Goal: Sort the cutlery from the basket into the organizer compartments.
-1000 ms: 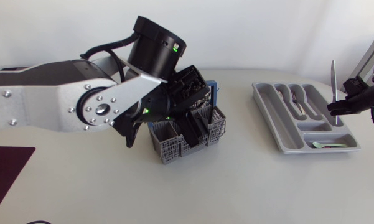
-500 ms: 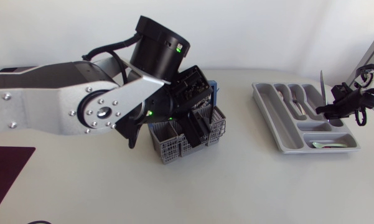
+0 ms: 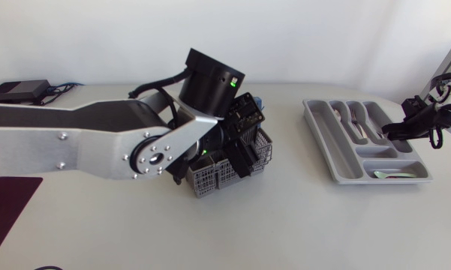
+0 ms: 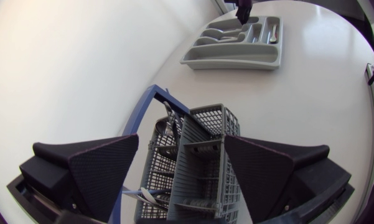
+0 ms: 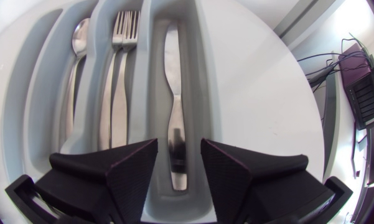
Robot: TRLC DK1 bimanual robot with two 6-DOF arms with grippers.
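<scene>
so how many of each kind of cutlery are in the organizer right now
spoons: 2, a large spoon and a small spoon
forks: 2
knives: 1
total: 5

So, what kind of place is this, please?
Likely a robotics lab bench, not a kitchen: a left arm and right arm at a white table with a cutlery basket and organizer.

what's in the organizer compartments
A knife, two forks and a spoon in separate long slots, a teaspoon in the cross slot. The right gripper hides some handle ends.
</scene>
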